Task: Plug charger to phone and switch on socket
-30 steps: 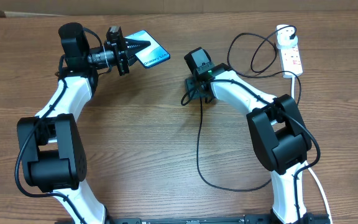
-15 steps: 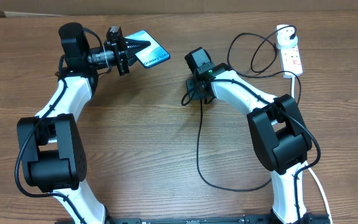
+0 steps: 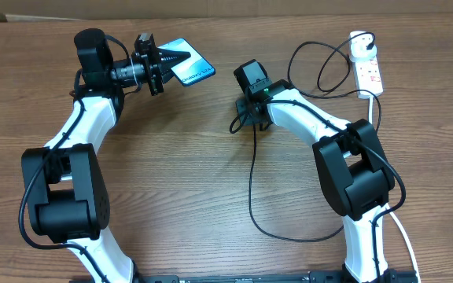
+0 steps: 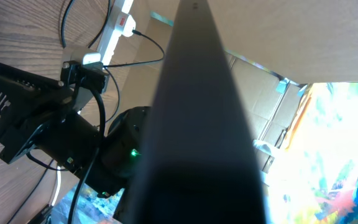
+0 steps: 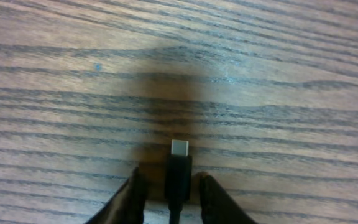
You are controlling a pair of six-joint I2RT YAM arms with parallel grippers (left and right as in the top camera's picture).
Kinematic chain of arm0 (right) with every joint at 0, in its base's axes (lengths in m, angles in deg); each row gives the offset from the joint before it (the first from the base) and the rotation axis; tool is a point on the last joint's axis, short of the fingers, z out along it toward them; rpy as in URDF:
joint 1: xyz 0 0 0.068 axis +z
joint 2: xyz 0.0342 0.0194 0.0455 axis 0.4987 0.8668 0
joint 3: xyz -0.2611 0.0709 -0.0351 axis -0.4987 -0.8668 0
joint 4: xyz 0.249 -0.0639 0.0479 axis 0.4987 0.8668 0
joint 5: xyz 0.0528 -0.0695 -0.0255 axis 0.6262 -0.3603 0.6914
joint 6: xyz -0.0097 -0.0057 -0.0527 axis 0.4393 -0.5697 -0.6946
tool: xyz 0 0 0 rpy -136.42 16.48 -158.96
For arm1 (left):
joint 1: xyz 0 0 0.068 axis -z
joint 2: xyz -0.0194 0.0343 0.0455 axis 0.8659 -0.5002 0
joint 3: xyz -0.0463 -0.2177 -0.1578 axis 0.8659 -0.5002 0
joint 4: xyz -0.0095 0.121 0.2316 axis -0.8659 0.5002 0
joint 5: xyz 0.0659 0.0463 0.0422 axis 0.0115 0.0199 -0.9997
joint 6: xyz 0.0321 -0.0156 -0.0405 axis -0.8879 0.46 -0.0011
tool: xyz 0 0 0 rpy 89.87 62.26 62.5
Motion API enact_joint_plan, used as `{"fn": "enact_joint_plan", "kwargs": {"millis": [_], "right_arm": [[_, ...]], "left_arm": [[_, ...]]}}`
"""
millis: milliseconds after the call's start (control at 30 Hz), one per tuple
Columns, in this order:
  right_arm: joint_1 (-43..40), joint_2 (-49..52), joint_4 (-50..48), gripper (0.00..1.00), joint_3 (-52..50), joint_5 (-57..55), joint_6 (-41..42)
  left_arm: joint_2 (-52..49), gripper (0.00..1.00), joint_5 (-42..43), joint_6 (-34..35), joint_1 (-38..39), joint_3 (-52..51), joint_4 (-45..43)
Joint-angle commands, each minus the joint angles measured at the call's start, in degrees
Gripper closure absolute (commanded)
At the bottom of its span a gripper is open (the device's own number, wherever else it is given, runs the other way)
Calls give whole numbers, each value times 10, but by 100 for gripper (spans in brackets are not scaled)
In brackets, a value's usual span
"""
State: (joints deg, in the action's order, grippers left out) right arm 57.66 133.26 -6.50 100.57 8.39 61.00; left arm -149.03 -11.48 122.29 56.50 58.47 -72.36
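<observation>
Left end effector point(image 3: 181, 57) clamps the phone point(image 3: 197, 71) left of centre. Right end effector point(image 5: 170, 179) straddles the charger point(image 5: 179, 163) tip on the bench point(image 3: 171, 173), grip uncertain. Plugging and the socket point(image 3: 370, 72) switch remain.

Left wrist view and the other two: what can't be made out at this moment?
Phone port: in the left wrist view its dark edge is a close blur; overhead, the left gripper covers one end.
Right gripper grip: in the right wrist view the bottom edge cuts off the jaws beside the charger tip, so contact is unclear.
Socket switches: overhead, too small to read on or off.
</observation>
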Motion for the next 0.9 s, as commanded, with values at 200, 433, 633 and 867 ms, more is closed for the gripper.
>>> {"fn": "enact_joint_plan", "kwargs": {"millis": [200,433,633,867], "right_arm": [[-2,-15,-7,79,6,-10,-3],[-2,-15,-9,74,6,-10,-3],[-1,-15,-2,83,6,-10,-3],[-1,-15,-2,84,6,-10,-3]], "left_arm": [[7,96,10,-1,-3,5,-5],[7,96,11,-1,-3,5,-5],[7,96,11,-1,-3,5,-5],[7,96,11,-1,-3,5,-5]]}}
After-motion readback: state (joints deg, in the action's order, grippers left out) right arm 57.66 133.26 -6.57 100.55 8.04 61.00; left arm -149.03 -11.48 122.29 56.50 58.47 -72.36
